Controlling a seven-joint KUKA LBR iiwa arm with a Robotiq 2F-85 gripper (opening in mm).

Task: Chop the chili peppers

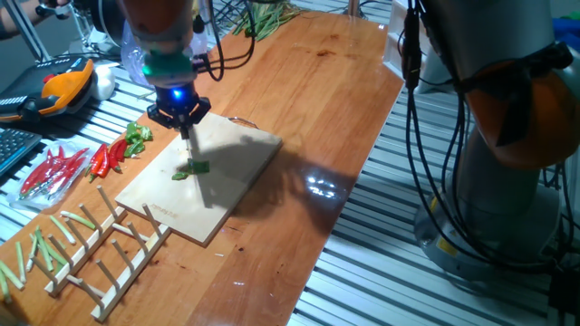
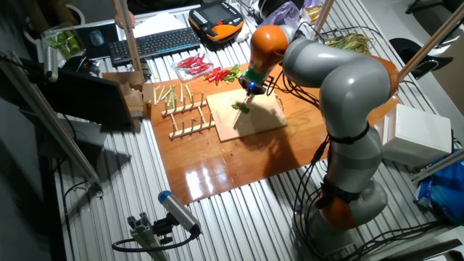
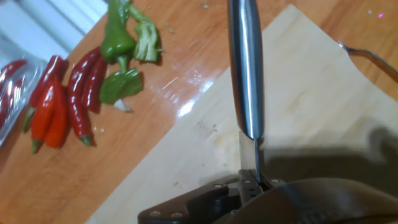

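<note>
A green chili pepper (image 1: 190, 169) lies near the middle of the pale wooden cutting board (image 1: 237, 156), also seen as the chili (image 2: 241, 106) on the board (image 2: 259, 122). My gripper (image 1: 181, 116) hangs just above it, shut on a steel knife (image 1: 188, 145) that points down at the chili. The hand view shows the knife (image 3: 246, 74) running out from the gripper (image 3: 250, 185) over the board (image 3: 311, 106). There the chili on the board is hidden. A few more green chilies (image 3: 123, 43) lie off the board's left corner.
Slender red chilies (image 1: 107, 159) lie left of the board, with more in a clear bag (image 1: 47, 174). A wooden rack (image 1: 113, 246) with pale-green sticks (image 1: 43, 243) stands at the front left. A metal handle is fixed at the board's far edge.
</note>
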